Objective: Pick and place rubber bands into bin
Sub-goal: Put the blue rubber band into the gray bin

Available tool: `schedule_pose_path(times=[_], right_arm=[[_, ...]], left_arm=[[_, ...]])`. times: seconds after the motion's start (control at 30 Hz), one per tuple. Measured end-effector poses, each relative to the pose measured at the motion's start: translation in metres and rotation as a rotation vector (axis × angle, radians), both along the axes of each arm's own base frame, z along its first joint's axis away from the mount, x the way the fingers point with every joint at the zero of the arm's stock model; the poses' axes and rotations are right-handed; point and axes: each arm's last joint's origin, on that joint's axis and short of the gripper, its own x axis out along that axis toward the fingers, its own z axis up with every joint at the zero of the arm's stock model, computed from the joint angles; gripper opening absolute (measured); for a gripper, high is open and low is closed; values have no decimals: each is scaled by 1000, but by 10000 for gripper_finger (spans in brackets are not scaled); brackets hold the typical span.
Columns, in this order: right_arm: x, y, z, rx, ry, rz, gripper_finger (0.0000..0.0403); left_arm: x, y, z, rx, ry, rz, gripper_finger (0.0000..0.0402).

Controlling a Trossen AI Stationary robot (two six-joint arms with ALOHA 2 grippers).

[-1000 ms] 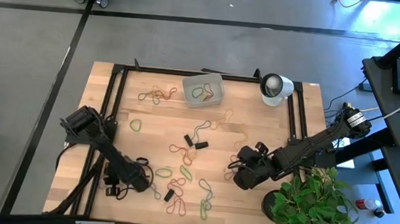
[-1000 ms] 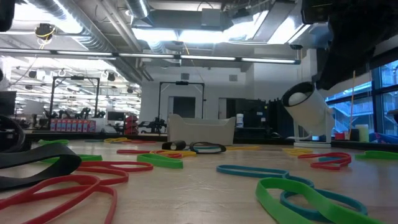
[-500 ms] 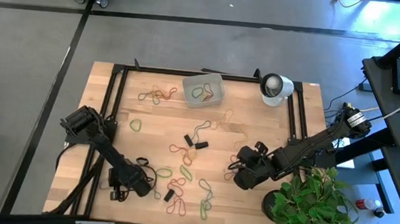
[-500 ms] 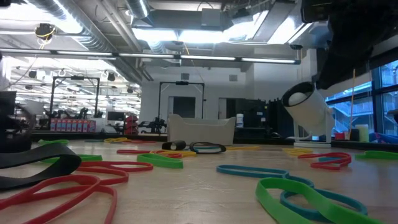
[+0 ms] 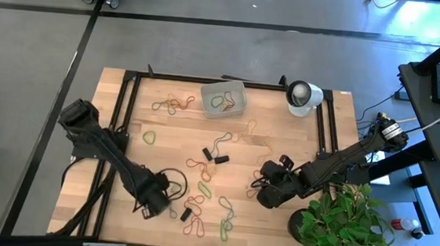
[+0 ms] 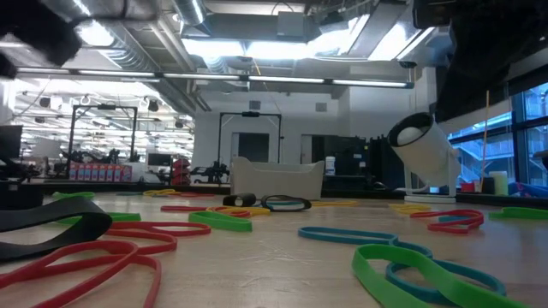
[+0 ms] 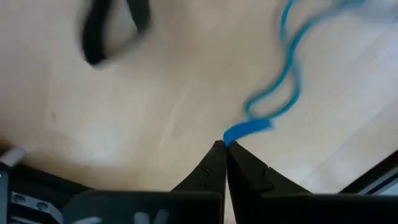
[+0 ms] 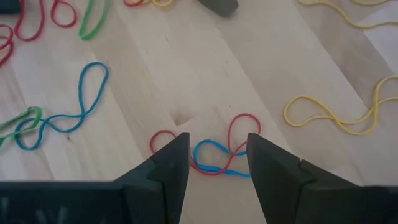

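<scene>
- Since a second ago the left arm's shoulder end has swung up and away from the table's left edge, and its left gripper (image 5: 168, 197) has shifted rightward along the near part of the table; its fingers, half apart then, are now pinched together on a blue rubber band (image 7: 268, 102).
- Just right of that gripper, loose rubber bands (image 5: 202, 189) in green, red and tan lie scattered over the table (image 5: 259, 228), with a small group nearer the far left.
- At the far edge, the bin (image 5: 223, 98) sits with a few bands inside.
- Right of centre, the right gripper (image 8: 214, 158) hovers low with fingers apart over a red and blue tangle (image 8: 214, 149); yellow bands (image 8: 336, 115) lie beside.
</scene>
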Motion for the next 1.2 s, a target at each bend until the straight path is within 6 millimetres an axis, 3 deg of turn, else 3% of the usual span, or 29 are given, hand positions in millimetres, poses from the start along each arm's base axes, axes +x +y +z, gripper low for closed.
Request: schedule_pose_path(times=[0.3, 0.67, 0.93, 1.2], right_arm=[[2, 1, 1, 11, -25, -4, 162], [3, 0, -3, 65, -10, 8, 149], [8, -22, -47, 232, -68, -7, 90], [22, -53, -56, 304, -202, -107, 70]], left_arm=[[18, 40, 48, 117, -304, 121, 2], [65, 123, 84, 228, -526, 75, 2], [89, 186, 102, 325, -719, 10, 2], [90, 256, 110, 504, -768, -17, 2]])
